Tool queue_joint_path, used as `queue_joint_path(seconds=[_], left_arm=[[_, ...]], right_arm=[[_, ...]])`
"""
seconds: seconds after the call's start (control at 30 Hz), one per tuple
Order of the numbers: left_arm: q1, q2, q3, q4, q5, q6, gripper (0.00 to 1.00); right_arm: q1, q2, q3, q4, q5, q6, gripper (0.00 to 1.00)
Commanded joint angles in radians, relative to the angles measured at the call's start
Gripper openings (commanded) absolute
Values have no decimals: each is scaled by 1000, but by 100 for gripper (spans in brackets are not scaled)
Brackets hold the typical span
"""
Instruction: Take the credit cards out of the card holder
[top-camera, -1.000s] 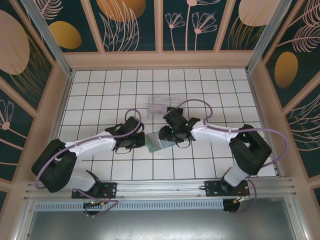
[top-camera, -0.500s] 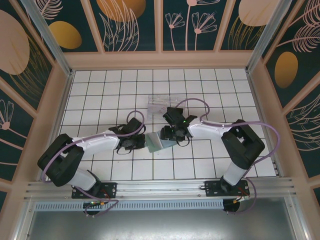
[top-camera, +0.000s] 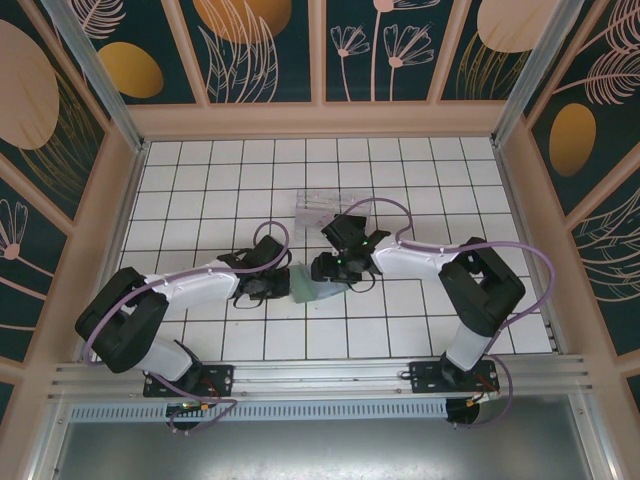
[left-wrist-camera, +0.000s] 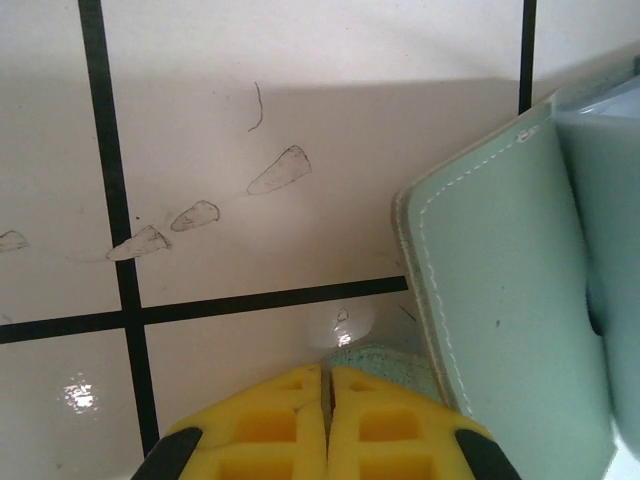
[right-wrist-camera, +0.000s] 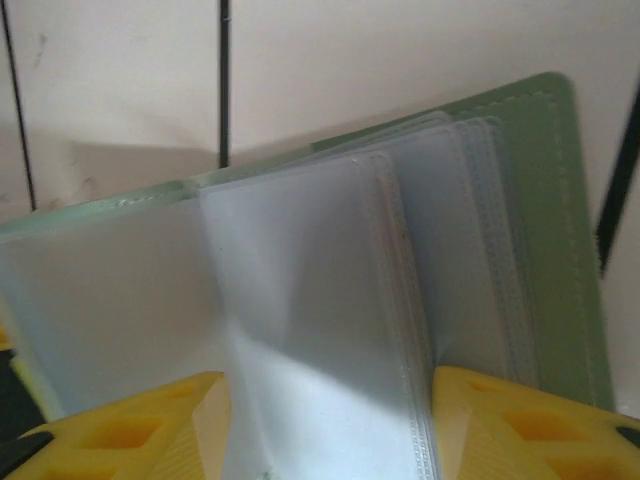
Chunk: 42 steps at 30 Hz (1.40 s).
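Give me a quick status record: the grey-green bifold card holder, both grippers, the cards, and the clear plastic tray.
card holder: grey-green bifold, lying open between the two grippers, its clear plastic sleeves fanned out
left gripper: shut, tips at the card holder's edge; a grip on it cannot be confirmed
right gripper: open, one yellow finger on either side of the sleeves
credit cards: cannot tell whether any sit in the sleeves
tray: clear plastic, farther from the arm bases than the card holder, apart from it
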Motion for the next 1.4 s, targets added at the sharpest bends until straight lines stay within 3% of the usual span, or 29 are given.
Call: queue_joint_path(seconds=[0.0,0.4,0.5,0.6,0.67,0.77,0.87,1.03,1.37], left_arm=[[-1,13,10,1,10,15,0],[-1,31,5,28,6,23,0],[-1,43,14,30,4,34,0],[-1,49,16,32,8,42,0],[-2,46,17,39,16,47,0],[-1,43,25,19,12,55,0],[-2,2,42,-48,-48,52,19],[0,-112,72,-126,-99,15,28],[-6,-121,109,30,104,-73,28]], right_arm=[[16,-21,22,88,-104,20,56],[27,-160,-58,239,-303,51,55],[25,-187,-62,212,-270,44,53],[17,-192,-40,103,-138,40,50],[21,-155,1,-6,-31,8,47],[35,-97,28,-46,-2,-9,44],[47,-68,25,-5,-34,8,43],[45,-30,30,24,-40,21,39],[-20,-12,-63,164,-153,68,27]])
